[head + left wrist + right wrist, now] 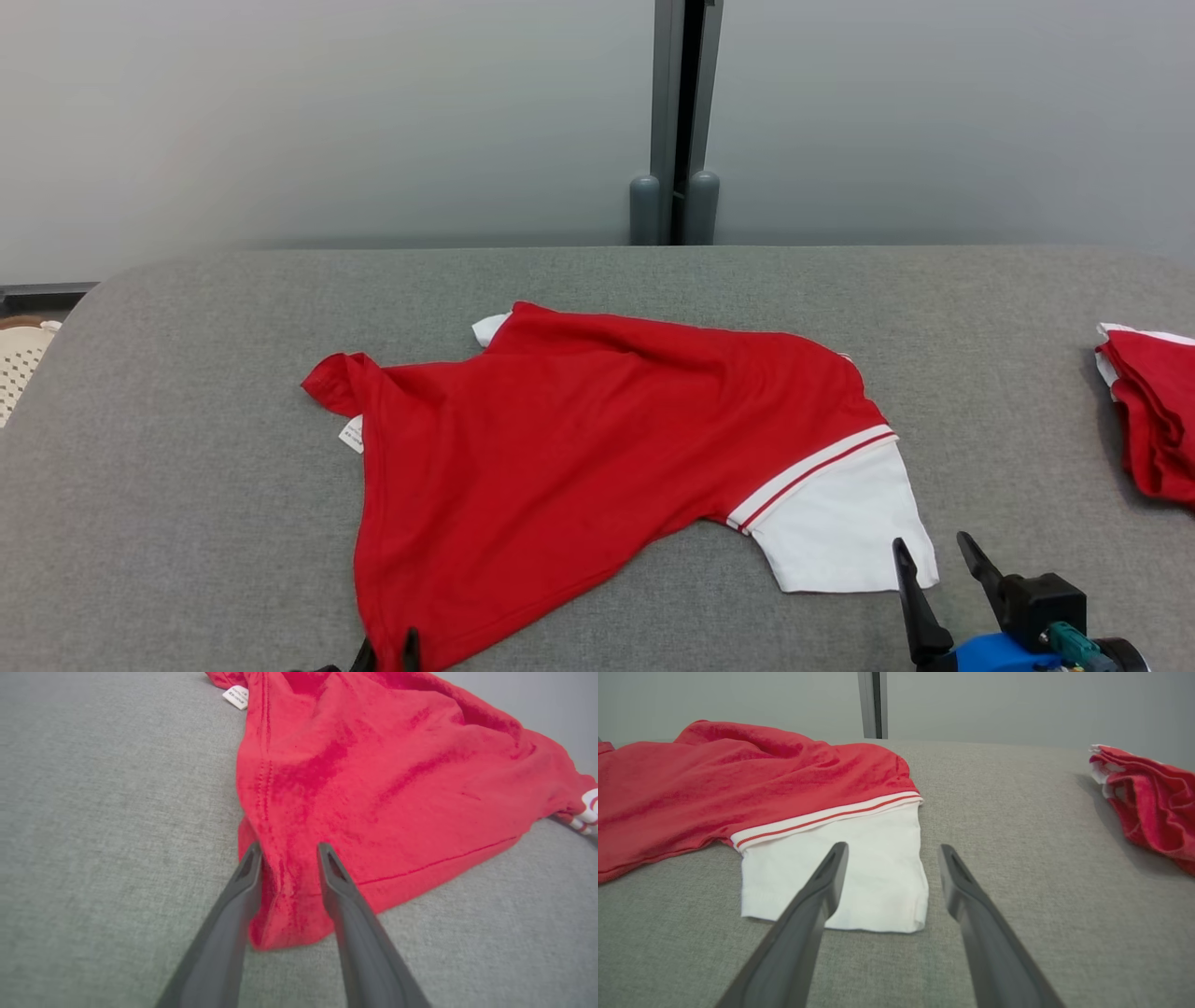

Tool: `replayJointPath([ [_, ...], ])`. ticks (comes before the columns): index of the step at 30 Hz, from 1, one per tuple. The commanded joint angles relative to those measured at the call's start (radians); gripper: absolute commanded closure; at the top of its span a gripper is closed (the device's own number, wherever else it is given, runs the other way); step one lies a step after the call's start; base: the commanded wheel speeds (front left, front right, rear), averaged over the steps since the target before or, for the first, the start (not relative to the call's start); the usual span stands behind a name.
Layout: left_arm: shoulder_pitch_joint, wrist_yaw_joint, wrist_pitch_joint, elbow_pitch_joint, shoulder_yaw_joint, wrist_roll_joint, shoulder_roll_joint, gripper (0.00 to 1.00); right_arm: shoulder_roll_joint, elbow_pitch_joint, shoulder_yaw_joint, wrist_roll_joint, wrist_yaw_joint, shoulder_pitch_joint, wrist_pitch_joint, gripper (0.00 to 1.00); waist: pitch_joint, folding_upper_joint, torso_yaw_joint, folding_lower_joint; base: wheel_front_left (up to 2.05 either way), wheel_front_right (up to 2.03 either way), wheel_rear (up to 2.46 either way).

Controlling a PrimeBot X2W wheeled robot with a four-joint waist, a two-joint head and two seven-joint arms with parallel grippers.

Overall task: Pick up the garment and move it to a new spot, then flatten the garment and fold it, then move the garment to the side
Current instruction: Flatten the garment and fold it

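My left pincer [289, 851] stands half-spread astride the corner of the red shirt [579, 439], placed to pinch it; my right pincer [894, 851], spread wide, hovers just short of its white sleeve [878, 877].

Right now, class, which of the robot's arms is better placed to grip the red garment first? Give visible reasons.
Left. The left end effector straddles the red garment's near corner, fingers either side of the hem. The right end effector hangs open by the white sleeve.

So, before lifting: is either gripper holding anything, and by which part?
Left gripper brackets the hem corner of the red shirt; not yet clamped. Right gripper holds nothing.
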Motion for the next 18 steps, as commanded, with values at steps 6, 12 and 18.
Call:
replayJointPath([
  [6,-0.018,-0.004,0.000,0.028,-0.015,-0.016,0.000,0.60,0.001,0.018,-0.007,-0.005,0.000,0.004,0.000,0.00,0.004,-0.0001,0.008,-0.0001,0.00,0.00,0.00],
  [12,-0.018,-0.010,0.000,0.004,-0.011,-0.013,0.000,1.00,0.001,0.081,-0.023,-0.012,0.000,-0.028,0.000,0.00,0.008,-0.0001,0.011,-0.0001,0.00,0.00,0.00],
  [18,-0.020,-0.017,0.000,-0.023,-0.012,-0.001,0.000,1.00,0.000,0.159,-0.072,-0.016,0.000,-0.087,0.000,0.00,0.023,-0.0001,0.019,-0.0001,0.00,0.00,0.00],
])
